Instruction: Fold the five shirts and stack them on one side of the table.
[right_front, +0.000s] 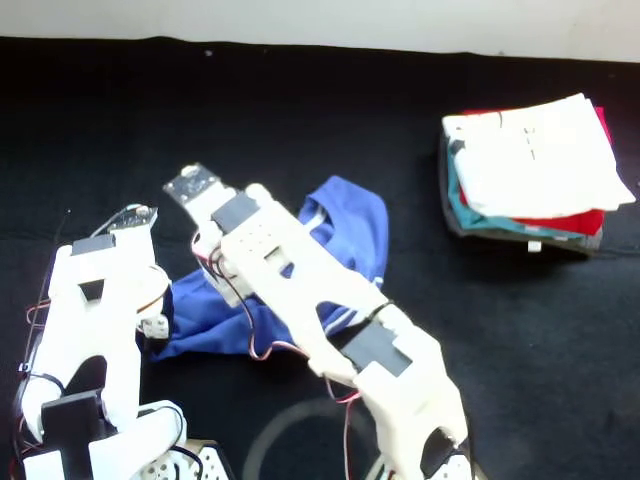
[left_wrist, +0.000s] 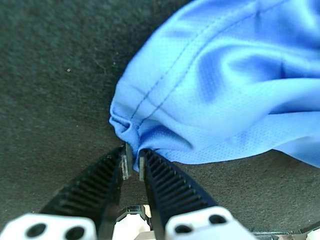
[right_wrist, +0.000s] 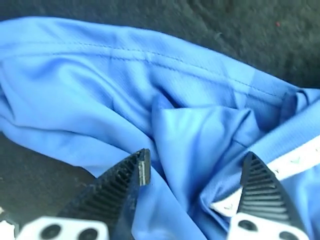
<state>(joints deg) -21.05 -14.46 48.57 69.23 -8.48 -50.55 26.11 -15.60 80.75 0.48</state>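
**Left gripper** (left_wrist: 133, 161): the jaws stand almost together, with a thin slit between the tips. The tips meet the bunched corner of the blue shirt (left_wrist: 215, 85), where a stitched hem puckers into small folds. Cloth can be seen inside the slit, so the corner is actually pinched. Beyond the tips, the shirt spreads away from the jaws. To either side of them lies the black table covering (left_wrist: 55, 75).

**Right gripper** (right_wrist: 198, 165): the jaws stand wide apart, with nothing clamped. Both ribbed fingers (right_wrist: 125, 185) sit low over the same shirt, and a rumpled ridge of blue fabric rises in the gap between them. A white trim band (right_wrist: 295, 160) runs just beside one jaw tip. Ahead of the jaws, a long seamed fold crosses the cloth, with black covering past it.

**Workpiece location** (high view): the blue shirt lies crumpled beneath both arms. The stack of folded shirts (right_front: 530, 170), white on top, sits well apart from both grippers.
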